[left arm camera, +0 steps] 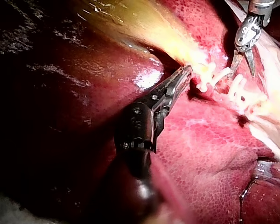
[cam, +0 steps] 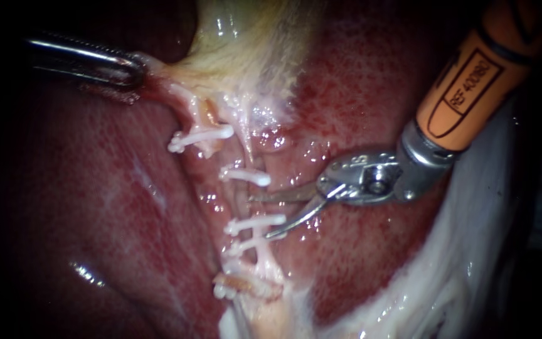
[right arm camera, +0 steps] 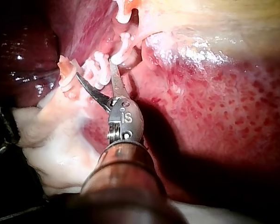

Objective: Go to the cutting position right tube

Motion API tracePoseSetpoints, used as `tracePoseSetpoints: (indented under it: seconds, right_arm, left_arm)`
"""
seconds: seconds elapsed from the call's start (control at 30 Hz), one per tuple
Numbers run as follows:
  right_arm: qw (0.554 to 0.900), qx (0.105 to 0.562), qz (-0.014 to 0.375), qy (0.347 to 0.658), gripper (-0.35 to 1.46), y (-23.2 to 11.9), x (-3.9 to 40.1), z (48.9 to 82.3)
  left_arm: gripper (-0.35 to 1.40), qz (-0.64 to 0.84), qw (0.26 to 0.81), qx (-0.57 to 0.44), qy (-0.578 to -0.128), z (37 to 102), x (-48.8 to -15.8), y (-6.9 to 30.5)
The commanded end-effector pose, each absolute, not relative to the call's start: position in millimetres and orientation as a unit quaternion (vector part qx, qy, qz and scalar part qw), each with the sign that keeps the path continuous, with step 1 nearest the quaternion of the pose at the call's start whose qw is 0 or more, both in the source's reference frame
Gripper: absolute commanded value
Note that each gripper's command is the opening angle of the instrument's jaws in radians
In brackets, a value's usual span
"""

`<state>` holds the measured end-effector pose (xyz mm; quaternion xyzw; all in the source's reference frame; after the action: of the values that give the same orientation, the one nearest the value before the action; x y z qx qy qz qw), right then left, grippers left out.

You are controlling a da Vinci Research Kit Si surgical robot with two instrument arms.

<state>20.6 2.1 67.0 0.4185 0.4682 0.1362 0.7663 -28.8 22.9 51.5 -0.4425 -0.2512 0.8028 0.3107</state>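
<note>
Between the upper two white plastic clips (cam: 246, 176) on the right tube (cam: 241, 196), a thin pinkish strand running down the middle of the endoscope view, lies the bare stretch you are heading for. Your right instrument (cam: 260, 215), orange-sleeved with a steel hand of two slim curved blades, has its jaws open at a moderate angle and holds nothing. One blade tip sits at the edge of that bare stretch; the other points toward the clip below. Judging from this, the approach is nearly done. What is left is a short advance so that the tube lies between the blades, which it does not yet appear to do.

Your left instrument (cam: 134, 72), dark and slender, has its hand closed on the neck of the pale yellow gallbladder (cam: 246, 44), drawing it taut toward the left.

Room is narrow: clips border the gap above and below, and the clipped stumps of another tube (cam: 191, 116), already cut, lie to the upper left and below. Over the dark red liver (cam: 359, 94), on the approach side, open space is plentiful.
</note>
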Motion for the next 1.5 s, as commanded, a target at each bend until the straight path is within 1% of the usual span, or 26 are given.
tracePoseSetpoints:
  seconds: [0.03,0.13,0.4,0.57,0.63,0.7,0.93,1.03,1.3,1.5]
  right_arm:
    - [0.77,0.415,0.138,0.464,1.25,2.3,20.5,67.1]
    - [0.777,0.411,0.139,0.456,1.25,2.5,20.6,67.8]
    - [0.782,0.404,0.143,0.453,1.25,2.7,21.9,68.7]
    - [0.767,0.408,0.151,0.471,1.25,2.5,23.4,68.5]
    - [0.758,0.419,0.147,0.478,1.25,2.3,23.8,68.3]
    - [0.746,0.438,0.135,0.484,1.25,2.1,24.2,68.0]
    - [0.715,0.456,0.131,0.514,1.25,1.5,25.5,67.1]
    - [0.703,0.463,0.136,0.523,1.25,1.3,26.3,66.9]
    - [0.686,0.471,0.145,0.535,1.22,1.1,28.5,66.7]
    - [0.683,0.474,0.146,0.537,1.22,0.9,29.9,67.0]
  left_arm:
    - [-0.35,0.803,0.311,-0.443,-0.251,51.5,-28.8,22.9]
    - [-0.35,0.803,0.311,-0.443,-0.251,51.5,-28.8,22.9]
    - [-0.35,0.803,0.311,-0.442,-0.25,51.5,-28.8,22.9]
    - [-0.35,0.803,0.311,-0.442,-0.25,51.5,-28.8,22.9]
    - [-0.35,0.803,0.311,-0.442,-0.25,51.5,-28.8,23.0]
    - [-0.35,0.803,0.312,-0.442,-0.25,51.5,-28.8,23.0]
    - [-0.35,0.803,0.312,-0.442,-0.25,51.5,-28.9,23.0]
    - [-0.35,0.803,0.312,-0.442,-0.25,51.5,-28.9,23.0]
    - [-0.35,0.803,0.312,-0.442,-0.25,51.5,-28.9,23.0]
    - [-0.35,0.803,0.312,-0.442,-0.25,51.5,-29.0,23.0]
